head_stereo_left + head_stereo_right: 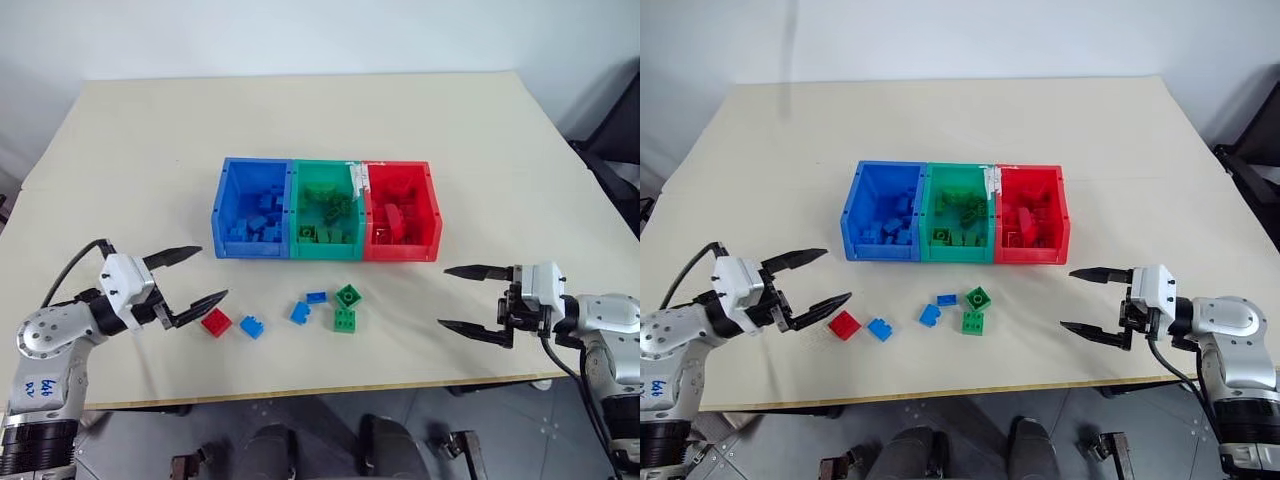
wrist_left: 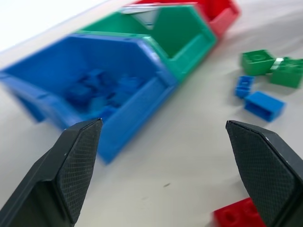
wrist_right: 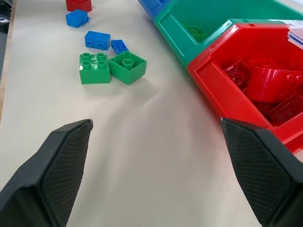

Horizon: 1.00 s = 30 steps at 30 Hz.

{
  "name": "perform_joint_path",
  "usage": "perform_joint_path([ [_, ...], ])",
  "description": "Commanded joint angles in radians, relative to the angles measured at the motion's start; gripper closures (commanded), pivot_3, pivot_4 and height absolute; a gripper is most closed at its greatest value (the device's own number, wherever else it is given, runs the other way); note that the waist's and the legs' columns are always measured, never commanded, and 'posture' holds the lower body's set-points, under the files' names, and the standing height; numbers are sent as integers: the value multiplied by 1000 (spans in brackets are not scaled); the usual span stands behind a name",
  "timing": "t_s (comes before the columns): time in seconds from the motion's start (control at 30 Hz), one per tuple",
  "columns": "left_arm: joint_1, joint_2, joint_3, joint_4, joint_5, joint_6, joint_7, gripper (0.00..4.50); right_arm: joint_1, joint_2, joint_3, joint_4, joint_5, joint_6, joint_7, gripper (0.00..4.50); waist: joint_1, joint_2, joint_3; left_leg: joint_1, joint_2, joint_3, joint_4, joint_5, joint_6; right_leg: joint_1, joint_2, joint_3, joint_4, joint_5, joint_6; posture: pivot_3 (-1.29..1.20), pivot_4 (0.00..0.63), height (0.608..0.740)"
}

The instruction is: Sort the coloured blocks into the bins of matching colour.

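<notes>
Six blocks lie loose on the table (image 1: 130, 150) in front of the bins (image 1: 326, 211): a red block (image 1: 215, 322) nearest our left side, three blue blocks (image 1: 252, 327) (image 1: 300, 312) (image 1: 316, 297) in the middle, and two green blocks (image 1: 348, 295) (image 1: 344, 320) touching each other just right of them. The blue bin (image 1: 252, 208), green bin (image 1: 325, 209) and red bin (image 1: 401, 210) stand joined in a row and already hold many blocks of their own colours. We judge the sorting well along, with a pick about to start. Our left gripper (image 1: 192, 279) hangs spread wide and empty, its lower finger just beside the red block; our right gripper (image 1: 462, 298) is also spread and empty, well apart from the blocks. Next we would close the left fingers around the red block, then carry it across to the far red bin
</notes>
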Motion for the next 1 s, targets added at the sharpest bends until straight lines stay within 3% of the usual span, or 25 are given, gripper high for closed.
perform_joint_path([
  [0.03, 0, 7, 0, -17, 0, 14, 9, 55, -1, 13, -4, -33, 9, -6, -9, 0, 1, 0, 0, 0, 0, 0, 0, 0, 0, 0, 0, 0, 0, 0, 0, 0, 150, 740],
  [0.27, -6, 4, -25, -125, -114, 161, -26, 55, 50, -28, -61, -14, 17, 2, 3, 0, 10, 0, 0, 0, 0, -2, 2, 0, 0, 1, 0, -1, 1, 0, 0, 0, 150, 740],
  [0.47, -24, -31, -117, -237, -93, 170, -31, 55, 26, -93, -51, 68, 7, 35, 50, 0, 13, 0, 0, 0, 0, -1, 4, 0, 1, 2, 0, -1, 1, 0, 0, 0, 150, 740],
  [0.7, 85, -8, -65, -196, -68, 115, -62, 55, -165, -52, 175, -64, -38, 314, 31, 0, -18, 1, 0, 1, 4, 1, 4, 0, -2, 0, 2, -1, 3, 0, -1, 0, 150, 740],
  [1.0, 276, 24, 45, -253, -127, 136, -98, 55, -425, 103, 381, 121, -232, 198, 47, 0, -11, 2, 0, -1, 2, -2, 5, -2, -2, 0, -1, -3, 3, -1, -2, 0, 150, 740],
])
